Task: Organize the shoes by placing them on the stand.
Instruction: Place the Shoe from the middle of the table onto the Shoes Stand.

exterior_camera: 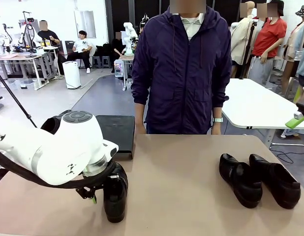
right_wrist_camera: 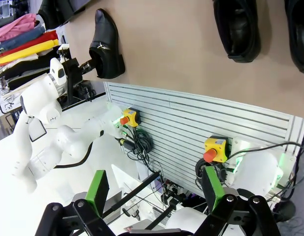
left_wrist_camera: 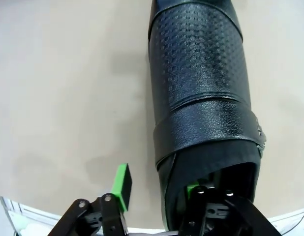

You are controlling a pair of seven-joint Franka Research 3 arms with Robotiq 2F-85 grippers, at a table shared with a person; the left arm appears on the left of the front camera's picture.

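The left gripper (left_wrist_camera: 157,187) straddles the side wall of a black, slightly glossy leather slip-on shoe (left_wrist_camera: 201,98) at its heel end. One green-padded finger (left_wrist_camera: 192,189) reaches into the dark opening. The other finger (left_wrist_camera: 123,183) stands outside, with a strip of bare tabletop between its pad and the leather. The jaws are therefore apart and not clamped on the shoe, whose textured toe points away from the gripper.

In the front view this shoe rests on the flat tan table (exterior_camera: 181,162), near the robot's edge on its left side, partly hidden by the white left arm. Behind that arm, toward the far edge, lies the low, flat, matte black rectangular stand (exterior_camera: 117,130), apart from the shoe.

Two more black leather loafers sit side by side on the robot's right half of the table, one nearer the middle (exterior_camera: 239,179) and one farther right (exterior_camera: 275,181), well apart from the stand.

The right gripper (right_wrist_camera: 155,189) hangs beyond the table's near edge, its green pads spread wide with nothing between them.

A person in a dark purple zip jacket (exterior_camera: 184,73) stands at the far side, arms down.
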